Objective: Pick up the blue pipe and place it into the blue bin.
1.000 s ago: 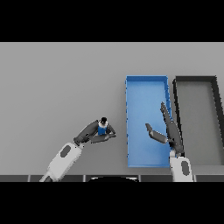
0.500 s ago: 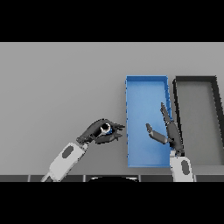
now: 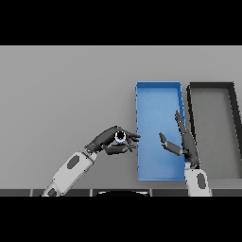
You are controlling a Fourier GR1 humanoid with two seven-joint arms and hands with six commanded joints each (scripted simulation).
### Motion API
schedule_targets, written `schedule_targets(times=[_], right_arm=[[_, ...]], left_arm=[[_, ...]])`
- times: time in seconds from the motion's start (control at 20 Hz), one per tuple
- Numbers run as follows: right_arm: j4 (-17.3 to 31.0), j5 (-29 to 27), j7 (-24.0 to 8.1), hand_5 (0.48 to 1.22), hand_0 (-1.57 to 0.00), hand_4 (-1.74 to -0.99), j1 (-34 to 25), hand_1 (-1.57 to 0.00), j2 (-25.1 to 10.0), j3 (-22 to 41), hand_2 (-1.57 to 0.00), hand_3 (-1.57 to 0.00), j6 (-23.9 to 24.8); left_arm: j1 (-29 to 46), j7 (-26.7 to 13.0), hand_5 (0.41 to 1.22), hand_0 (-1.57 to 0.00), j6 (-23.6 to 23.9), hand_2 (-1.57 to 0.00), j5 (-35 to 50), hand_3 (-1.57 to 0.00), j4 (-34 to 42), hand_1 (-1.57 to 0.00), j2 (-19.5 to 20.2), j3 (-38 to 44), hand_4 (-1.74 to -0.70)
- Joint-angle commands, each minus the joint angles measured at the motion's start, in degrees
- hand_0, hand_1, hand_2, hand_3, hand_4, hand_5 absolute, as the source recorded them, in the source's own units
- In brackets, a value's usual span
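Left hand (image 3: 111, 142) clamped on short blue pipe (image 3: 120, 137) | right hand (image 3: 182, 142) fingers straight, idle over long blue bin (image 3: 158, 86) | I carry right, clear the near-left wall, then release.

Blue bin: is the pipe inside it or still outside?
Outside. The blue pipe sits gripped in the left hand, left of the blue bin, over the grey table.

Left hand (image 3: 109, 141) with blue pipe (image 3: 120, 136) nearer blue bin (image 3: 159, 90).
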State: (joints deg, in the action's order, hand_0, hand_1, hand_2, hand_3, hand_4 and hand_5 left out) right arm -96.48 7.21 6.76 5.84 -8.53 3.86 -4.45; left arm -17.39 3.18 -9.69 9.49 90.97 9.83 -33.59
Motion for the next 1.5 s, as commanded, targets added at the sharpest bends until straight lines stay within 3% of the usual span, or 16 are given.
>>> schedule_targets(times=[0.0, 0.35, 0.5, 0.7, 0.95, 1.15, 1.45], right_arm=[[-0.09, -0.01, 0.14, 0.629, 0.0, -1.177, 0.2, 0.0, 0.02, -0.02, 0.0, 0.0, 0.03], [-1.1, -0.71, 1.47, 0.618, 0.0, -1.197, 1.77, 0.0, 0.05, -0.11, 0.0, 0.0, -0.33], [-4.04, -7.47, 1.39, 0.604, 0.0, -1.197, 0.4, 0.0, -1.48, -0.71, 0.0, 0.0, -5.58], [-10.45, -17.76, -6.76, 0.55, 0.0, -1.232, -3.54, 0.0, -7.45, -0.25, 0.0, 0.0, -14.1], [-18.16, -22.25, -13.81, 0.523, 0.0, -1.297, -9.13, 0.0, -12.37, 4.47, 0.0, 0.0, -19.67], [-20.1, -25.53, -19.75, 0.522, 0.0, -1.295, -15.85, 0.0, -13.64, 7.51, 0.0, 0.0, -21.2], [-17.23, -25.39, -23.68, 0.53, 0.0, -1.282, -25.4, 0.0, -11.82, 13.04, 0.0, 0.0, -24.77]], left_arm=[[-0.43, -0.99, 1.219, -1.57, 0.23, -1.57, -0.03, -1.44, -0.74, -1.57, -0.41, 0.07, -1.73], [0.65, -0.39, 1.22, -1.57, 0.1, -1.57, -1.17, -1.44, -0.69, -1.57, 0.14, -0.5, -1.73], [0.65, -0.48, 1.221, -1.57, -0.5, -1.57, -0.59, -1.44, -0.14, -1.57, 0.68, -0.25, -1.73], [0.68, -0.34, 1.221, -1.57, -0.59, -1.57, -1.07, -1.44, -0.4, -1.57, 0.75, -0.42, -1.73], [-0.17, -0.43, 1.221, -1.57, -0.9, -1.57, -0.41, -1.44, -1.44, -1.57, 0.26, 0.23, -1.73], [-0.45, -1.44, 1.221, -1.57, -0.06, -1.57, -1.44, -1.44, -0.88, -1.57, 0.09, -0.11, -1.73], [-0.96, -0.66, 1.221, -1.57, -1.43, -1.57, -0.73, -1.44, -2.18, -1.57, 0.02, 0.43, -1.73]])
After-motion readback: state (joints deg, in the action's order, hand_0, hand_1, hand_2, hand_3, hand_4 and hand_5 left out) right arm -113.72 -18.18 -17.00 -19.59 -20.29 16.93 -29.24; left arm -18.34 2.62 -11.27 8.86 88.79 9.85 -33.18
